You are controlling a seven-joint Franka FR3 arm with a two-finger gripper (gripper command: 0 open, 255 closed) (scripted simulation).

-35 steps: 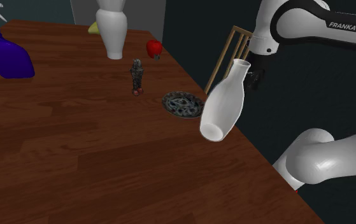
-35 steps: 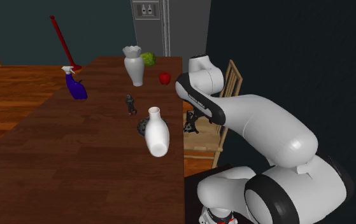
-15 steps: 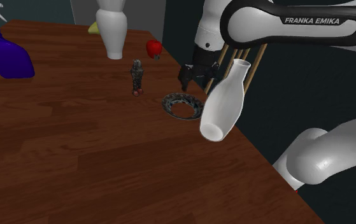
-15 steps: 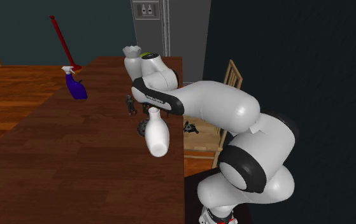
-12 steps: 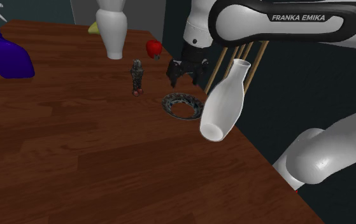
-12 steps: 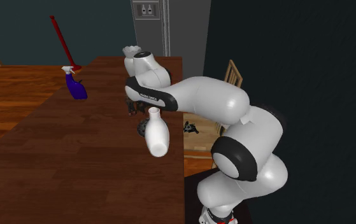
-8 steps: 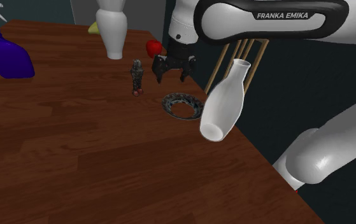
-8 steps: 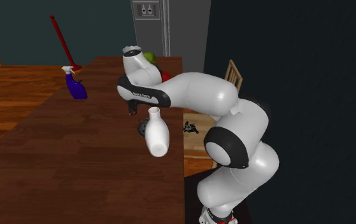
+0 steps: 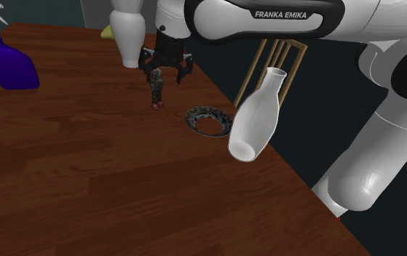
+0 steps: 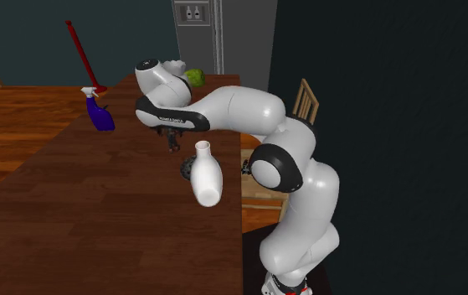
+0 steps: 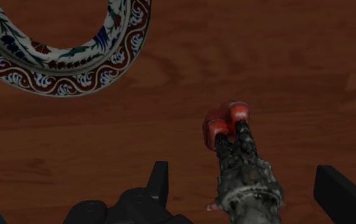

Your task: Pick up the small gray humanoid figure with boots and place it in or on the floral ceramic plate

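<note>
A white robot arm reached across a dark wooden table (image 9: 85,167), its black gripper (image 9: 167,75) pointing down just above a small gray figure (image 9: 157,94) that stood upright on red boots. The gripper's fingers (image 11: 159,181) were spread wide. From the wrist view, the figure (image 11: 241,172) sat between them with a gap on each side, so nothing was held. Its red boots (image 11: 224,124) rested on the wood.

The floral plate (image 9: 209,120) lay flat on the table near the figure, towards the shoulder view's right and close to the table's edge. In the wrist view, its rim (image 11: 68,76) carried a dark red band with white scrolls and blue and green leaves on white. It was apart from the figure.

A white narrow-necked bottle (image 9: 256,116) leaned at a tilt just beside the plate, at the table's edge. Farther back stood a tall white vase (image 9: 127,33), and a purple spray bottle (image 9: 5,54) sat well apart at the shoulder view's left. A wooden chair (image 9: 271,62) stood beyond the table's edge. In the second exterior view, a red-handled broom (image 10: 81,54) leaned behind the spray bottle.
</note>
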